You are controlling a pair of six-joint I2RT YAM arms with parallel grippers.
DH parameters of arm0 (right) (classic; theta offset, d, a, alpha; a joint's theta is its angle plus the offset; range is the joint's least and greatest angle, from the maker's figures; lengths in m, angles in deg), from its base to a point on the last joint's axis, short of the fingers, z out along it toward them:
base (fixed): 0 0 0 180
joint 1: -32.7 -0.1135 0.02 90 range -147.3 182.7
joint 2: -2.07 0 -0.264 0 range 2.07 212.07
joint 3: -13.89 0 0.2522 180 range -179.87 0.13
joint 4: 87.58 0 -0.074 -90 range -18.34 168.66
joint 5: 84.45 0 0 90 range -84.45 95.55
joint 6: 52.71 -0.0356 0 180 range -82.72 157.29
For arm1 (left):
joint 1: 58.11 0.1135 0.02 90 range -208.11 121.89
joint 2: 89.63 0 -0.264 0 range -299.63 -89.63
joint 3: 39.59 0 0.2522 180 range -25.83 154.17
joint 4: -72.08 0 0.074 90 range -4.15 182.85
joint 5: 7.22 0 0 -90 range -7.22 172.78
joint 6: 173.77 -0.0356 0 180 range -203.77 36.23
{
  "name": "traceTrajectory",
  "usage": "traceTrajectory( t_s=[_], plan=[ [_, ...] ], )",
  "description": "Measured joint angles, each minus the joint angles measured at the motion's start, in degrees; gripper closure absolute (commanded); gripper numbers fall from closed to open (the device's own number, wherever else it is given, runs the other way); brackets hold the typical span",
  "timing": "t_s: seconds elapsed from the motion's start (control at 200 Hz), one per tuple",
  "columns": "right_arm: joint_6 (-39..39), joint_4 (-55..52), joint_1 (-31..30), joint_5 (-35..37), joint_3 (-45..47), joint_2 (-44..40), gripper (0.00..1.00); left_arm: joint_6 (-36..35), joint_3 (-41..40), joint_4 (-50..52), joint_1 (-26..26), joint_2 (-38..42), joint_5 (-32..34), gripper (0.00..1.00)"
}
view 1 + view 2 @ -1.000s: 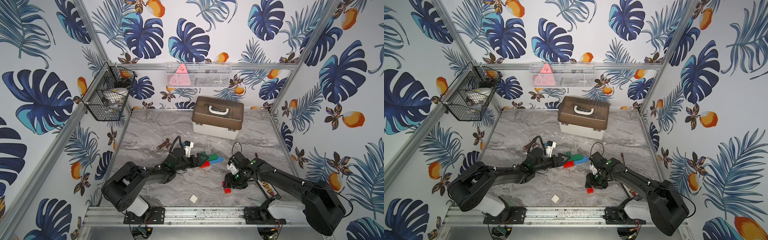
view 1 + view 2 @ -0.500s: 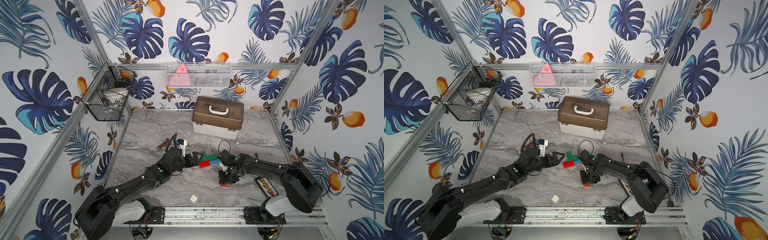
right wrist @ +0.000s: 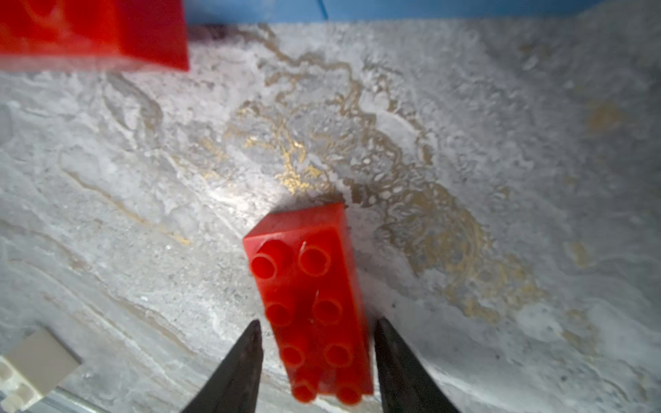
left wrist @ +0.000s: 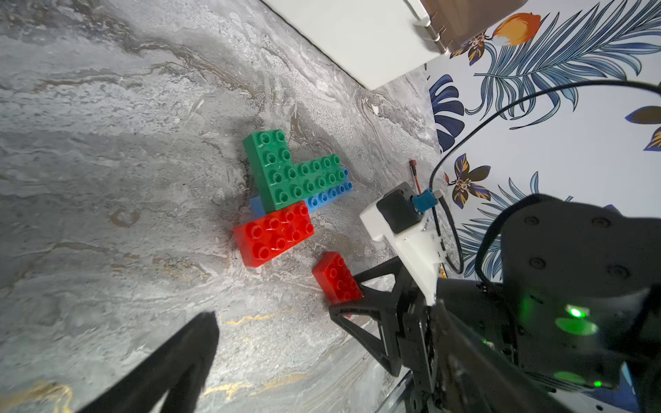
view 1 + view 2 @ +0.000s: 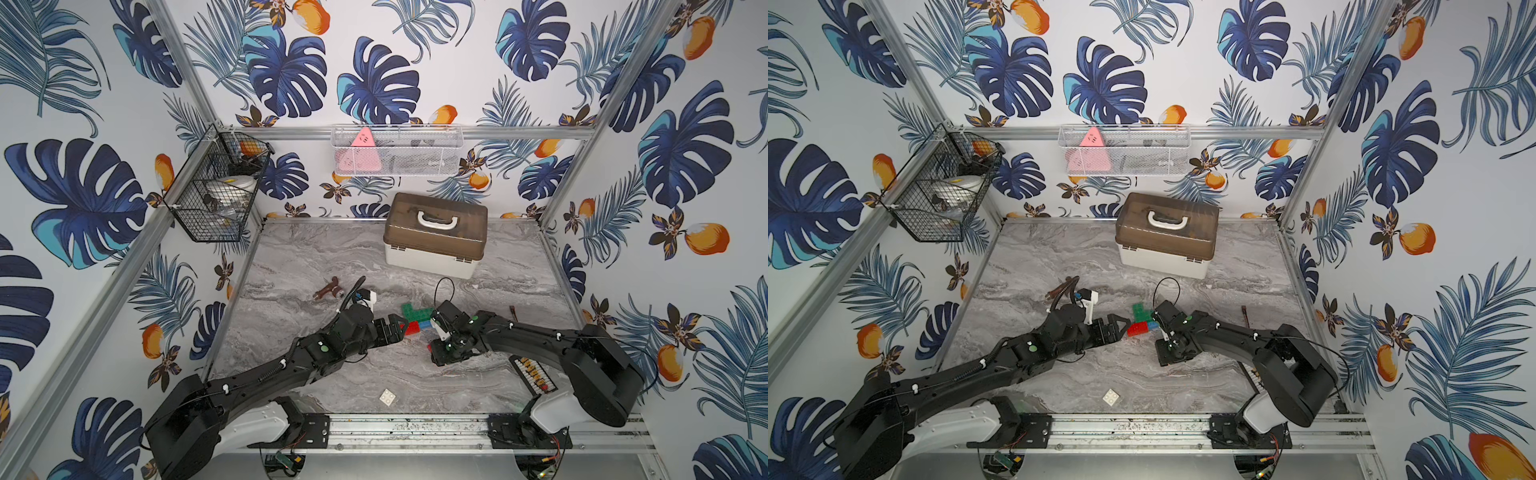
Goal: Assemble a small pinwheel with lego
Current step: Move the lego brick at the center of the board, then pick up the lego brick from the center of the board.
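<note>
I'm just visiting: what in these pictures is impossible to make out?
blue bricks: left wrist view, mostly covered by the green bricks; their number is unclear.
white brick: right wrist view, cut off by the edge.
black tray: in a top view, partly behind the right arm.
toolbox: in both top views, contents hidden by its tinted lid.
black wire basket: contents too small.

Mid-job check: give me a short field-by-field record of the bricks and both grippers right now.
partial pinwheel: two green bricks over blue, one red against them, on the table; no white centre fitted
loose red brick: apart from the pinwheel, between the jaws of the right gripper
white brick: alone near the front rail
left gripper: open, empty, beside the pinwheel's red end
right gripper: straddles the loose red brick; whether it grips is unclear
</note>
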Motion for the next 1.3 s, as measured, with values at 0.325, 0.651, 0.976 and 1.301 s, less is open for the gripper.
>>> traceTrajectory(
  t_s=[0.325,0.651,0.976,1.301],
  plan=[
    [-2.29,5.27,-4.74,4.92,4.13,-2.99,0.51,-0.5,-0.79,2.8,-2.91,-1.68,3.56,0.01],
    [-3.08,7.37,-5.88,6.88,6.29,-4.81,0.53,-0.57,-1.14,2.95,-3.26,-2.67,5.05,0.01],
    [-3.13,7.1,-6.62,7.72,7.45,-6.19,0.62,-0.55,-0.72,2.86,-3.28,-3.98,5.2,0.01],
    [-4.37,1.92,-6.34,7.5,0.09,-5.03,0.72,-5.33,2.99,3.1,-3.15,-10.27,7.85,0.01]
  ],
)
